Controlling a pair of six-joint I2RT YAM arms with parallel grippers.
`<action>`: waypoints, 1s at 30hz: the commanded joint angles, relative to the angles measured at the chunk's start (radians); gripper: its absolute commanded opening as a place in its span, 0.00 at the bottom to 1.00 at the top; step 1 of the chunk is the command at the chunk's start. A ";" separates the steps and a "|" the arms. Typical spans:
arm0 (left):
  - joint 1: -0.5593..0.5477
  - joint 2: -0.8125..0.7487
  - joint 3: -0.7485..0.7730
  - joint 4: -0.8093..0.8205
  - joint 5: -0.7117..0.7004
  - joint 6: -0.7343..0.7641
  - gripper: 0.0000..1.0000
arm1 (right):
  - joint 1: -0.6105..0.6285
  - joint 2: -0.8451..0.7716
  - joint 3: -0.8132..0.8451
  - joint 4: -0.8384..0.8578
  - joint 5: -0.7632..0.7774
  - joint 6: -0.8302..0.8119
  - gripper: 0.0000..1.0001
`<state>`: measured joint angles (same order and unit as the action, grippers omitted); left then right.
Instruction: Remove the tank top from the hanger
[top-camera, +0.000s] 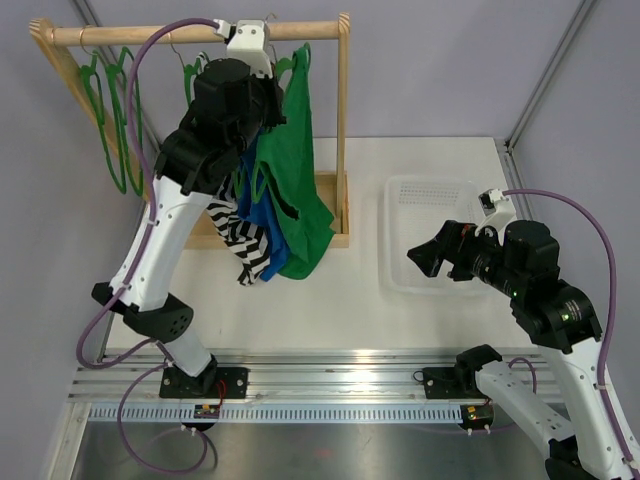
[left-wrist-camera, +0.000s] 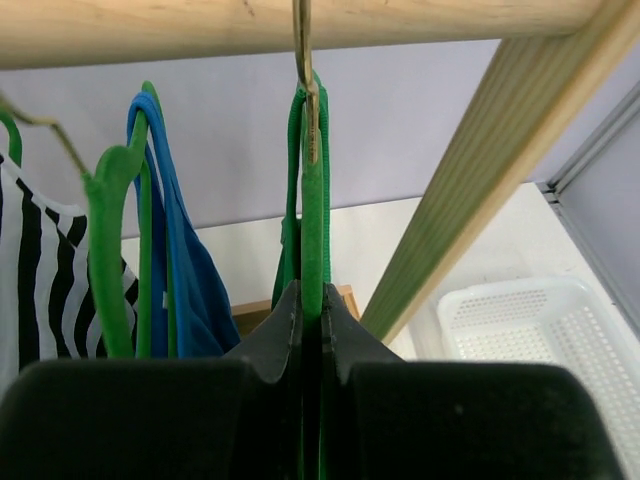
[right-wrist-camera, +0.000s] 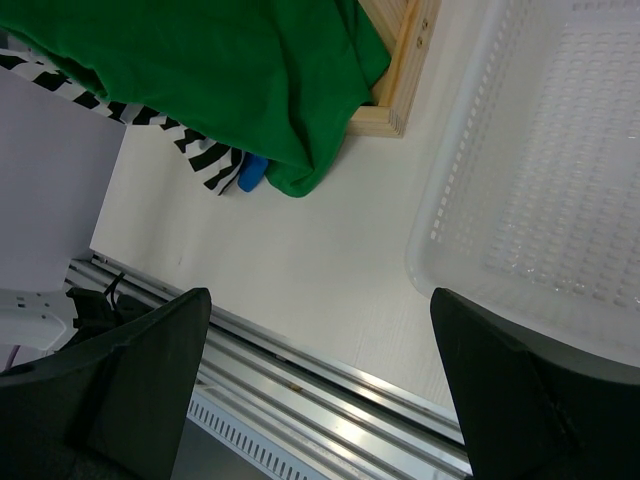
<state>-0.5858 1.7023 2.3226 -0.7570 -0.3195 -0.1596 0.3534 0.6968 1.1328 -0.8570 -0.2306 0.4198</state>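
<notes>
The tank top (top-camera: 295, 180) is plain green on a green hanger (left-wrist-camera: 312, 230), beside a plain blue top (left-wrist-camera: 195, 300) and a black-and-white striped top (top-camera: 243, 240), under a pale wood rail (top-camera: 150, 35), while the perforated basket (top-camera: 420, 205) is white, the cables (top-camera: 574, 203) purple and the tabletop (top-camera: 330, 310) cream.
</notes>
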 joint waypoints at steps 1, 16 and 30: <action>-0.017 -0.143 -0.063 0.120 0.008 -0.060 0.00 | 0.007 0.000 0.008 0.044 -0.021 0.005 1.00; -0.043 -0.682 -0.837 0.300 0.313 -0.322 0.00 | 0.006 0.059 -0.027 0.312 -0.290 0.065 1.00; -0.046 -1.020 -1.368 0.340 0.559 -0.350 0.00 | 0.194 0.441 -0.005 0.642 -0.206 0.211 0.95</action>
<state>-0.6273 0.7059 0.9840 -0.5076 0.1680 -0.5022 0.4526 1.0977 1.0630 -0.3103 -0.5289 0.6403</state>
